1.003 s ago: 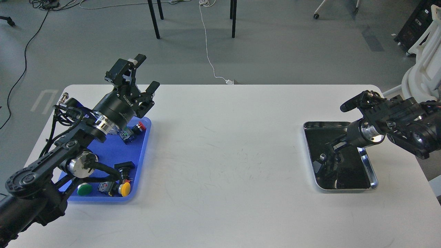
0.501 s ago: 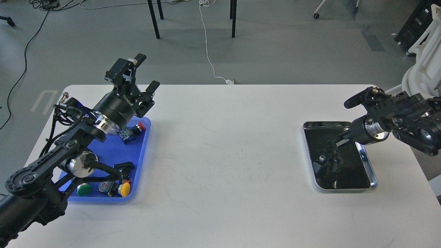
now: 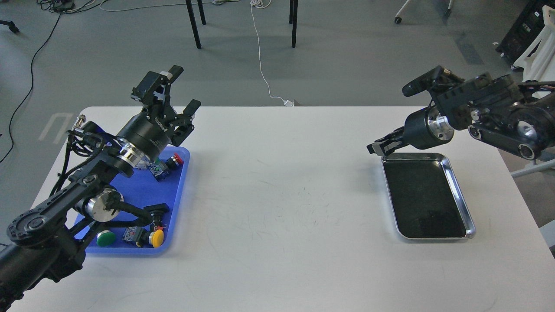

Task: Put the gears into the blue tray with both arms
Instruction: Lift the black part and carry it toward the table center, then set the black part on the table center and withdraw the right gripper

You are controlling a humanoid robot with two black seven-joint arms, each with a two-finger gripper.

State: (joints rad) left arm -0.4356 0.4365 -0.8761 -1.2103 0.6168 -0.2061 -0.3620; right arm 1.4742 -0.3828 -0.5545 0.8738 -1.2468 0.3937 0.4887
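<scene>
The blue tray lies at the table's left end and holds push-button switches with red, green and yellow caps. My left gripper hangs open above the tray's far edge, with nothing between its fingers. My right gripper hovers just beyond the far left corner of the silver-rimmed dark tray, with its fingertips pinched together. Whether a gear sits between them is too small to see. I can make out no gears anywhere on the table.
The left arm's links cover much of the blue tray's left side. The white table spans the view between the two trays. Chair legs and cables are on the floor beyond the far edge.
My right gripper has risen out of the dark tray and swung up and to the left, past its far left corner. The left arm has barely moved.
</scene>
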